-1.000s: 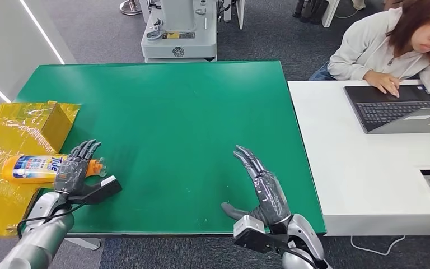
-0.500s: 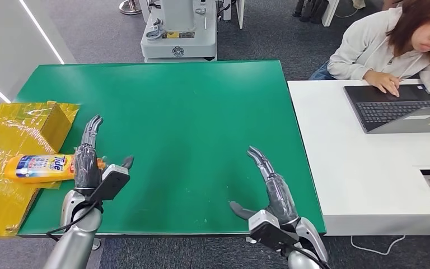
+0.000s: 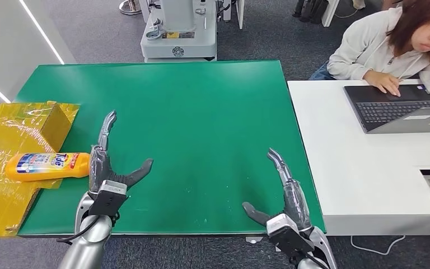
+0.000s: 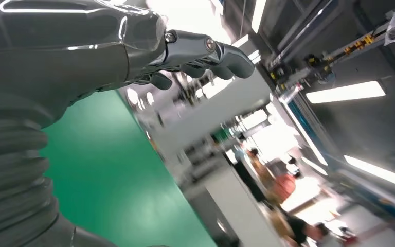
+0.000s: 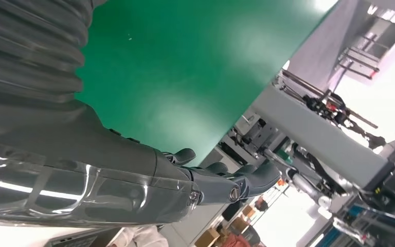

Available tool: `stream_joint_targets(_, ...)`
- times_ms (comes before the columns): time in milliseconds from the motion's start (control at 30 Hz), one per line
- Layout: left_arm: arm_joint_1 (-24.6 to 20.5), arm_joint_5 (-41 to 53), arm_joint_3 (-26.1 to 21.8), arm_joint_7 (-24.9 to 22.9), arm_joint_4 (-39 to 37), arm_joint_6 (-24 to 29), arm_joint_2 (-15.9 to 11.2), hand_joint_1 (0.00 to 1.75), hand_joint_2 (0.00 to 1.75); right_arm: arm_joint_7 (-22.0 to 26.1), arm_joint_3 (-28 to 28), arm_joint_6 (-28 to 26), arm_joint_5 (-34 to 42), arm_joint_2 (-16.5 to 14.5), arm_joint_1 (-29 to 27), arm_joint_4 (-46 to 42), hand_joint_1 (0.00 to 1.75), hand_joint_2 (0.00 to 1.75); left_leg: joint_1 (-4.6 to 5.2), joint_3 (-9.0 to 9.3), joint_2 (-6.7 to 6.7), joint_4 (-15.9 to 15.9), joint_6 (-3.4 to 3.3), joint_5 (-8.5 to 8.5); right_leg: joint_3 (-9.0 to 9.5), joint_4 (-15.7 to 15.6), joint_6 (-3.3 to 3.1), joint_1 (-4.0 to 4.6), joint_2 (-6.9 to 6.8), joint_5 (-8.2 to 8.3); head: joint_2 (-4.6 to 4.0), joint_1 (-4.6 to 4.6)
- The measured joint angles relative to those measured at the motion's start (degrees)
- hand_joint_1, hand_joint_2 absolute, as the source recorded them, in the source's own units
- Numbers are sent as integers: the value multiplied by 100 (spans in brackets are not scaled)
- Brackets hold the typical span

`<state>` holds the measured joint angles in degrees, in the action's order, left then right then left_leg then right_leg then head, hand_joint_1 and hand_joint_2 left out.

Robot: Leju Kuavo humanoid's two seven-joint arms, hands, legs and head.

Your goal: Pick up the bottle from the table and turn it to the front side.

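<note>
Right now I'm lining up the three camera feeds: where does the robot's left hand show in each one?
Head view: left hand low on the left, over the green table, beside the bottle but not holding it, fingers spread.
Left wrist view: the hand fills the upper left, fingers pointing away.
Right wrist view: not in it.
Shared landmark: the green table.

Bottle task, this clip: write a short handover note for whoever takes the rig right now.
Left robot hand: open, holding nothing, beside the bottle's cap end.
Right robot hand: open, empty, over the mat's near right corner.
Bottle: lying on its side at the mat's left edge, partly on yellow wrap, label up.
Done: nothing visible; bottle not picked up.
Left: grasp the bottle, lift it, turn it to its front.
</note>
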<state>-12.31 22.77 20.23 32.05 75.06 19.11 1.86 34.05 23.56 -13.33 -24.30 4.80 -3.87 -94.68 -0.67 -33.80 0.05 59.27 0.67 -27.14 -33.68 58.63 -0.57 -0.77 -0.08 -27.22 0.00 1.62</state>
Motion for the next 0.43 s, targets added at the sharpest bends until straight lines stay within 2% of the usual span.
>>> stream_joint_targets(67,33,-223,109,32,116,-202,96,0,175,56,-94,-19,79,-71,-119,-151,0,175,0,0,0,0,-1,-1,0,0,0,0,0,0,0,0)
stream_joint_targets(200,338,-1071,416,13,340,-889,511,0,175,195,-492,-174,539,-375,-748,-835,0,175,0,0,2,-1,-6,-7,0,-2,3,0,2,-3,0,1)
stream_joint_targets(433,660,-1112,435,24,344,-790,596,0,175,192,-649,-373,539,-537,-1112,-1120,0,175,0,-1,2,-2,-7,-8,0,-2,4,0,1,-5,0,2)
